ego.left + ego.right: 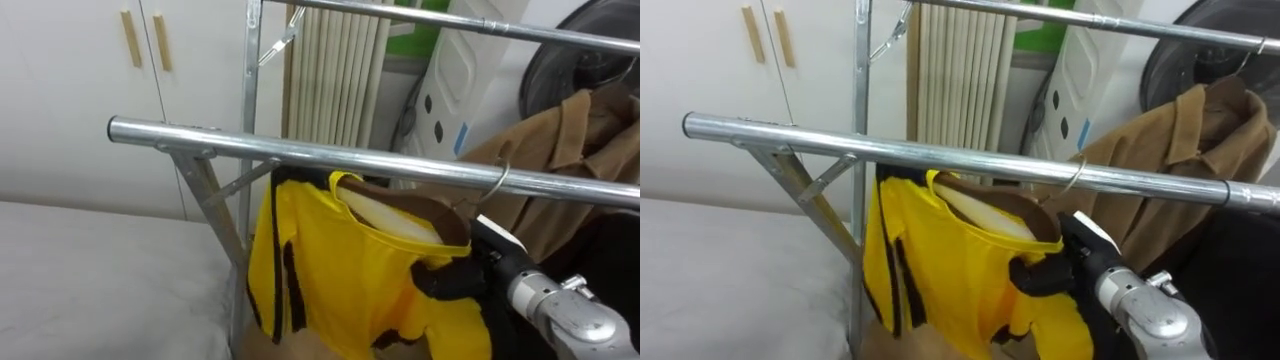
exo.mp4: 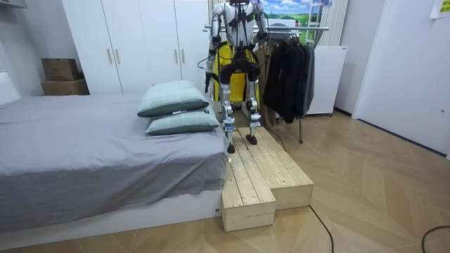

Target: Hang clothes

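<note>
Right hand [image 1: 450,280] grips the yellow shirt [image 1: 340,270] — hanger hook [image 1: 498,185] at the rail [image 1: 300,148].

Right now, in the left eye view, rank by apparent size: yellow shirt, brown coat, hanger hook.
1-2. yellow shirt, brown coat: close, both cropped, shirt nearer; not ranking.
3. hanger hook: clearly smallest.

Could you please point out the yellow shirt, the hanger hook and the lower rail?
Shirt [image 1: 340,280]: left eye view, on its front.
Hook [image 1: 502,187]: left eye view, on its curve.
Lower rail [image 1: 300,150]: left eye view, on its bare middle.
</note>
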### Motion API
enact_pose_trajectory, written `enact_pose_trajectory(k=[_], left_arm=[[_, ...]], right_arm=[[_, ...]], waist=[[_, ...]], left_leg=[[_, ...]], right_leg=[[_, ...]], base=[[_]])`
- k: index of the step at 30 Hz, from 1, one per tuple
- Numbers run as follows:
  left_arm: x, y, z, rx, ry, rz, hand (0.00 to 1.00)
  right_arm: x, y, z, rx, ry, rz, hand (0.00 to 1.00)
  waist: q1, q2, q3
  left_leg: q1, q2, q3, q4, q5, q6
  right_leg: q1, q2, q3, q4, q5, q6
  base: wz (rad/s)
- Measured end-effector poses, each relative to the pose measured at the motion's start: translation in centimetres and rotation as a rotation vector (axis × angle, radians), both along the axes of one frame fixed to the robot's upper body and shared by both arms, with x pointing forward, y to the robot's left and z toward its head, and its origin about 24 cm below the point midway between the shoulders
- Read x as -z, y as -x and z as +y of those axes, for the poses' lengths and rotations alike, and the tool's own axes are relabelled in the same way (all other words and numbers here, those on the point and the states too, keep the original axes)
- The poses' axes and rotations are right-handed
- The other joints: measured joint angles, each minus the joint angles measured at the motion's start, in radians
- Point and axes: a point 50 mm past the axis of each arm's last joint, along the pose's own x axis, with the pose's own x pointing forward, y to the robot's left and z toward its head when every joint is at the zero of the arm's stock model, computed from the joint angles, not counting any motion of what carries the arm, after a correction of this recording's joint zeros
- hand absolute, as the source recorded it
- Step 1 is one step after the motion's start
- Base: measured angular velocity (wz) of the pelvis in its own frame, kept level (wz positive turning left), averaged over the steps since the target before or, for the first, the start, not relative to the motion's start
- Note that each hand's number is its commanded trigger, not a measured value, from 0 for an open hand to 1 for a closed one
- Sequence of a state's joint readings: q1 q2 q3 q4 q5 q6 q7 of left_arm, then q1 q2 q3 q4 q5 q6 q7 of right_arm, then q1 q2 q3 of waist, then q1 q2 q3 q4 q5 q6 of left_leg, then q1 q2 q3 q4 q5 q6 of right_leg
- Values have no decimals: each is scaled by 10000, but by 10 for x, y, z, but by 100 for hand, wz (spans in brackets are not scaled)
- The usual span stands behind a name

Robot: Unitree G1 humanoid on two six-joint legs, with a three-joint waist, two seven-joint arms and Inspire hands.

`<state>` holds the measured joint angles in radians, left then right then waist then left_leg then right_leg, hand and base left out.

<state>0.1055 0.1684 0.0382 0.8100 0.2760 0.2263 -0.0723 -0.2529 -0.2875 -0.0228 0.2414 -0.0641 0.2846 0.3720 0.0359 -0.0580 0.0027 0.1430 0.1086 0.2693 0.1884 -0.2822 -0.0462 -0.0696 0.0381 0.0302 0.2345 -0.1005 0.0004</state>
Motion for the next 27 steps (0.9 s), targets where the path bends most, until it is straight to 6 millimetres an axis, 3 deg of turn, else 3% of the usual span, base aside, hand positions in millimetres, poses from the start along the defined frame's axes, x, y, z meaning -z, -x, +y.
enact_pose_trajectory(k=[14,27], left_arm=[[-5,-16,-1,144,304,-229,0],[-5,-16,0,54,368,-229,0]], right_arm=[[4,-14,-3,232,-330,445,100],[4,-14,-3,251,-302,442,100]], waist=[[7,-50,-28],[-7,-62,-21]], left_leg=[[26,-5,-1,19,74,-31],[21,-9,36,19,81,-31]], right_leg=[[11,-4,-18,30,33,-53],[-4,-4,-18,21,38,-62]], base=[[0],[0]])
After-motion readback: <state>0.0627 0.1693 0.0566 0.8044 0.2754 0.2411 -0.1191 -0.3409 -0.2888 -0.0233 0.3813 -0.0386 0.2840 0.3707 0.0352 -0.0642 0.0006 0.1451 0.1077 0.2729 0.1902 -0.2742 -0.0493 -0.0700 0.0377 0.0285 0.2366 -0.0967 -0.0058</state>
